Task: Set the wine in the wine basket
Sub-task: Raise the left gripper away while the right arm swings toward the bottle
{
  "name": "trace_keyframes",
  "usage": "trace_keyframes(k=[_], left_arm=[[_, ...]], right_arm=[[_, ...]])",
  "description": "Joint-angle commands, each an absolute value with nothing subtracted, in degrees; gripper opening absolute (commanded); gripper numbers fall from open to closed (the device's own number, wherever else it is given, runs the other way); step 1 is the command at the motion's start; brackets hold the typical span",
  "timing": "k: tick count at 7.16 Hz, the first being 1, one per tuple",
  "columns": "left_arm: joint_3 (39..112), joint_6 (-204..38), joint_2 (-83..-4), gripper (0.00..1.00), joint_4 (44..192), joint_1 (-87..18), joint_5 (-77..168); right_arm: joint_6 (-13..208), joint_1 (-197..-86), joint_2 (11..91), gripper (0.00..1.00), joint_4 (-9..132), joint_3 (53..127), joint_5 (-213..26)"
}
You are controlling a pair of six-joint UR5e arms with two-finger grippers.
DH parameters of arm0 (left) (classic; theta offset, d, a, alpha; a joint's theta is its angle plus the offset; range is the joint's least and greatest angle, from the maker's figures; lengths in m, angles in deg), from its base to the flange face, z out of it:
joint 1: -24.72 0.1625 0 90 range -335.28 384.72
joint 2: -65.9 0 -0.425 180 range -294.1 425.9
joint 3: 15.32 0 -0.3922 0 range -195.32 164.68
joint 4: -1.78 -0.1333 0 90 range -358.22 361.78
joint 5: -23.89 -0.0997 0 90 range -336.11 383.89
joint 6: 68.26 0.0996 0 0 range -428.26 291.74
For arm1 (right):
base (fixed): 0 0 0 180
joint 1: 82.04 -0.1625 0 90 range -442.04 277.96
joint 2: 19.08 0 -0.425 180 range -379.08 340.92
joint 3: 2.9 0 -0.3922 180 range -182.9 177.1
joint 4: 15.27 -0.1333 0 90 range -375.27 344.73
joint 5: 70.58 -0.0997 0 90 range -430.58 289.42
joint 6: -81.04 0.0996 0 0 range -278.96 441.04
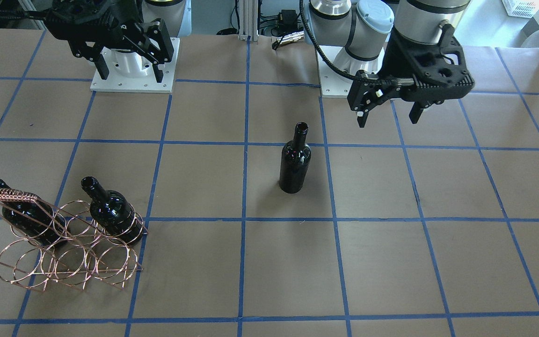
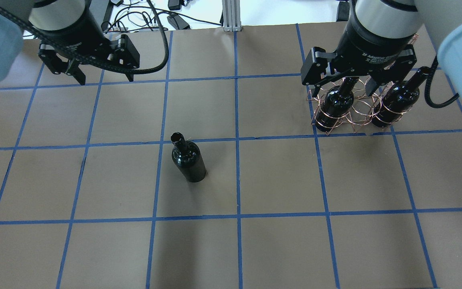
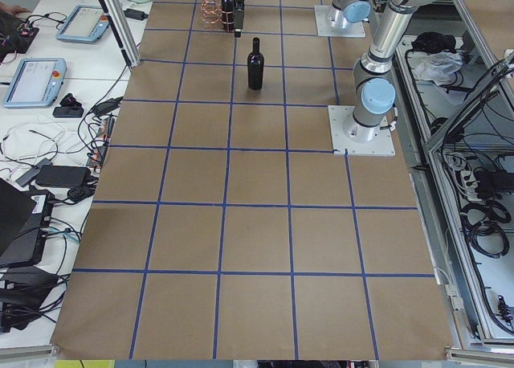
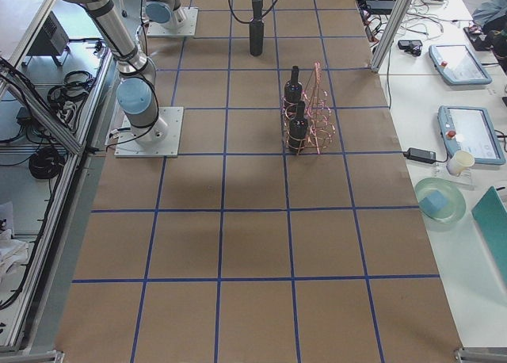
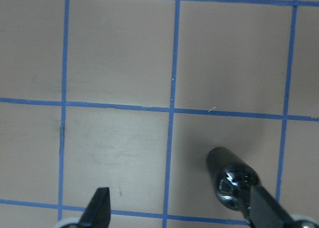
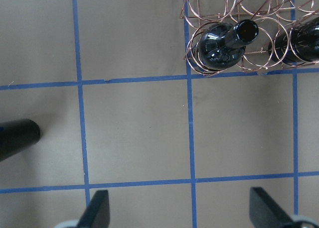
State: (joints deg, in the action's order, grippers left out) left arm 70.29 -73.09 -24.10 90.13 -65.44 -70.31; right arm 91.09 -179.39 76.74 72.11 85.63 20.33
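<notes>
One near-black wine bottle (image 1: 294, 164) stands upright alone mid-table; it also shows in the overhead view (image 2: 189, 158) and under the left wrist camera (image 5: 232, 180). Two more bottles (image 1: 112, 213) (image 1: 24, 215) lean in the copper wire wine basket (image 1: 12, 194), which the overhead view (image 2: 357, 120) shows on the right. My left gripper (image 1: 388, 117) (image 2: 102, 74) is open and empty, raised beside the lone bottle. My right gripper (image 1: 131, 72) (image 2: 341, 82) is open and empty, high above the table near the basket.
The table is brown paper with a blue tape grid (image 2: 237, 148). The arm bases (image 1: 134, 79) stand on the robot's side. The right wrist view shows the basket (image 6: 259, 71) at the top right and the lone bottle (image 6: 17, 136) at the left edge.
</notes>
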Motion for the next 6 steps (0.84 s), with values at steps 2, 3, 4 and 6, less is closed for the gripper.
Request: trace_keyframes(k=[2, 3, 4, 6], left_arm=[[70.54, -63.37, -22.79, 1.0, 91.5, -57.3, -70.16], [70.63, -62.9, -22.69, 1.0, 91.6, -56.58, -70.07], [70.63, -62.55, -22.61, 1.0, 91.86, -56.14, -70.07], [70.81, -62.02, -22.6, 1.0, 91.86, -55.96, -68.32]], right_arm=[[96.31, -182.84, 72.26, 1.0, 78.98, 86.05, 20.31], [97.29, -186.33, 68.32, 1.0, 81.91, 85.26, 20.3], [104.26, -191.76, 64.89, 1.0, 84.89, 83.95, 20.39], [120.59, -200.38, 57.59, 1.0, 86.15, 78.78, 20.48]])
